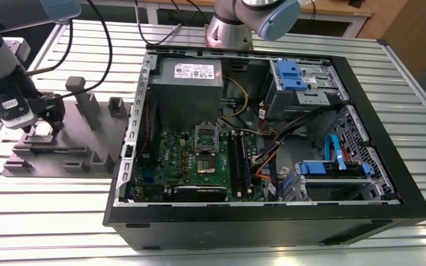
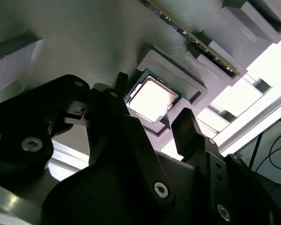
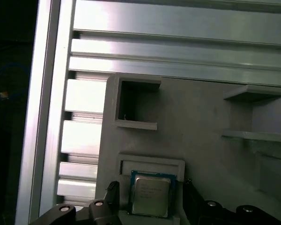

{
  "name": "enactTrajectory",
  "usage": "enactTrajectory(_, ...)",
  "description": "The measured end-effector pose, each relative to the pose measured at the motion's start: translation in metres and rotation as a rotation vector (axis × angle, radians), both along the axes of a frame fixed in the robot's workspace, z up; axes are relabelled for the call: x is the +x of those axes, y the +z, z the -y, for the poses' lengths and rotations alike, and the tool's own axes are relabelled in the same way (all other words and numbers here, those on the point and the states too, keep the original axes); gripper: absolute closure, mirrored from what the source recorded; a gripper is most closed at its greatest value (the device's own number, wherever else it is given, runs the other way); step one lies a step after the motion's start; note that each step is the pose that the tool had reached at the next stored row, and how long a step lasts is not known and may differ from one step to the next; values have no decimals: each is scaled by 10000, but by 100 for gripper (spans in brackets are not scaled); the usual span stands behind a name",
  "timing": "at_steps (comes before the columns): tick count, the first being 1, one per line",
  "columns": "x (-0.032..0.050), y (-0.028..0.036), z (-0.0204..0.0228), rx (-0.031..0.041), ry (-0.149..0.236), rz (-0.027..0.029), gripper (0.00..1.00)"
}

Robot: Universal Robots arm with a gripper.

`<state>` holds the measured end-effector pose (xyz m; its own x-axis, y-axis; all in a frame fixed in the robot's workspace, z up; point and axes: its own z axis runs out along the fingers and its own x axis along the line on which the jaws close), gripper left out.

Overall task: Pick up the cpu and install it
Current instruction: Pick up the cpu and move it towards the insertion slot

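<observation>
CPU (image 2: 152,99) seated in a locating recess of the grey holder block (image 1: 72,149), exterior view's left; hand (image 2: 154,107) released, fingers (image 2: 185,129) straddling its edges for grasping.

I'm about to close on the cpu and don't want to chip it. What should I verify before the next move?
1. The pincer is open: ok.
2. Its fingers flank the cpu, one on each side: ok.
3. The cpu lies flat in its holder: ok.
4. The fingers are low enough to catch the cpu's edges: cannot tell.
5. The socket is open and unobstructed: cannot tell.
</observation>
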<state>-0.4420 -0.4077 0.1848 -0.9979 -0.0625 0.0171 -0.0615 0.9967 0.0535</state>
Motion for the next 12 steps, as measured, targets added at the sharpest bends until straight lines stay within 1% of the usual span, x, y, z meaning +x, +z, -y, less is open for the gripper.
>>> enactTrajectory(6, -4, -31, 0, 0, -6, 2, 35)
enactTrajectory(10, -5, -35, 0, -1, -6, 1, 36)
enactTrajectory(11, -5, -36, 0, 0, -6, 3, 44)
enactTrajectory(12, -5, -37, 0, 0, -6, 3, 44)
